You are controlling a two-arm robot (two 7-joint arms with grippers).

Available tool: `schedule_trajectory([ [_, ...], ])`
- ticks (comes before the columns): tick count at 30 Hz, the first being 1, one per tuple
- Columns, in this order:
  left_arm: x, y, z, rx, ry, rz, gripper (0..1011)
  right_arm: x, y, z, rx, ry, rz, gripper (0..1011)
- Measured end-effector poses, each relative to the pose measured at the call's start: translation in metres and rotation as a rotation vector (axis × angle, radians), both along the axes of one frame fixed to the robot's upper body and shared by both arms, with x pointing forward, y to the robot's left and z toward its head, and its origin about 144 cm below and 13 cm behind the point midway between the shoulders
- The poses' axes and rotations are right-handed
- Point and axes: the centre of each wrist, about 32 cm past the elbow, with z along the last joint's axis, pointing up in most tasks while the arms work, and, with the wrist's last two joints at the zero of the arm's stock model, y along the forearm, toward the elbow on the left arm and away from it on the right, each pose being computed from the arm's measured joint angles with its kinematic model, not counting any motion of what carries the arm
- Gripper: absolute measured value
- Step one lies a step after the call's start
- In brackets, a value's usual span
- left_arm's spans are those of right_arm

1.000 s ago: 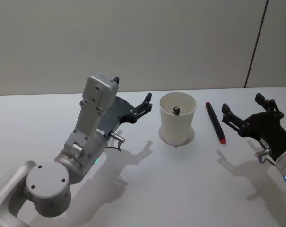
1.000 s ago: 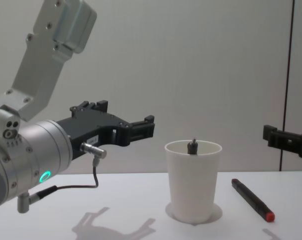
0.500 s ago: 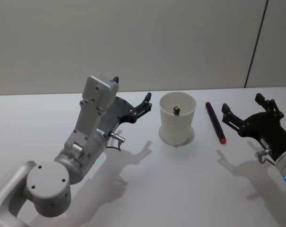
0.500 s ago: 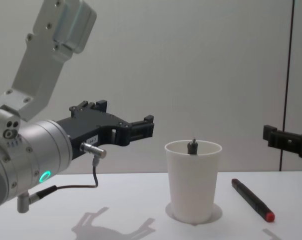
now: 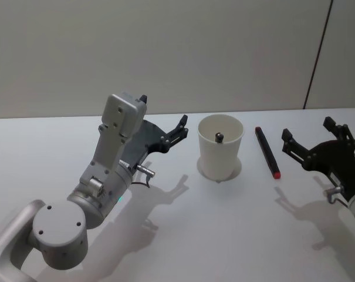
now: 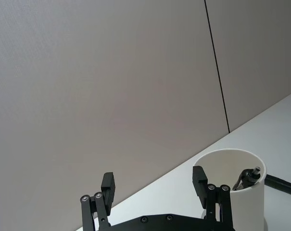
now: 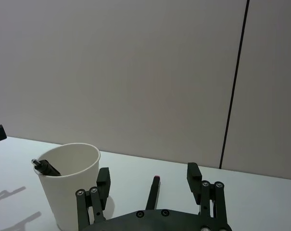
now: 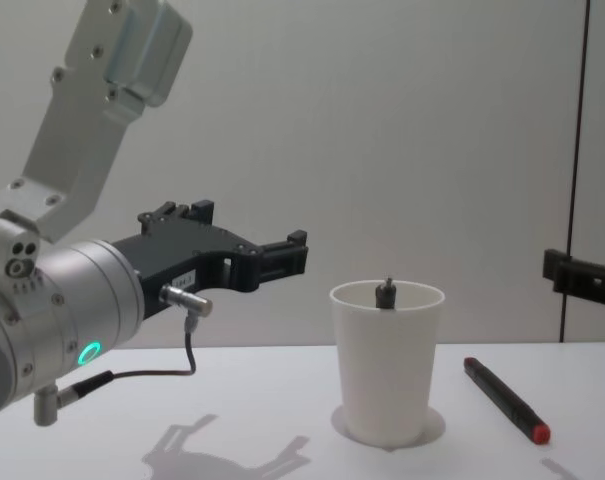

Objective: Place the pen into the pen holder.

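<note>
The pen holder (image 5: 220,154) is a white paper cup standing upright mid-table, with the dark tip of one pen (image 5: 219,137) poking up inside it. A black pen with a red end (image 5: 267,152) lies flat on the table just right of the cup. My left gripper (image 5: 164,110) hovers open to the cup's left, holding nothing. My right gripper (image 5: 307,129) is open and empty, right of the lying pen. The left wrist view has the left gripper (image 6: 153,178) facing the cup (image 6: 246,202). Between the right gripper's (image 7: 148,173) jaws in the right wrist view lies the pen (image 7: 153,190).
White table (image 5: 236,235) with a plain wall behind and a dark vertical seam (image 5: 318,53) at the right. My left arm's grey housing (image 5: 121,120) stands tall left of the cup. From the side, the cup (image 8: 387,370) and the lying pen (image 8: 505,398) sit apart.
My right gripper has drawn back a little to the right, away from the lying pen. The left arm, cup and both pens have not moved.
</note>
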Motion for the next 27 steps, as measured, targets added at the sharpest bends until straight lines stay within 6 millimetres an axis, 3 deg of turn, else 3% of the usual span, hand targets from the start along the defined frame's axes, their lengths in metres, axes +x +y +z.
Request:
schedule_trajectory([
  [16,0.0,0.0,0.0,0.0,0.0,0.0,1001,-0.008,-0.004,0.005,0.011,0.021,-0.02,1001],
  [27,0.0,0.0,0.0,0.0,0.0,0.0,1001,-0.003,-0.001,0.016,-0.01,0.072,-0.047,1001],
])
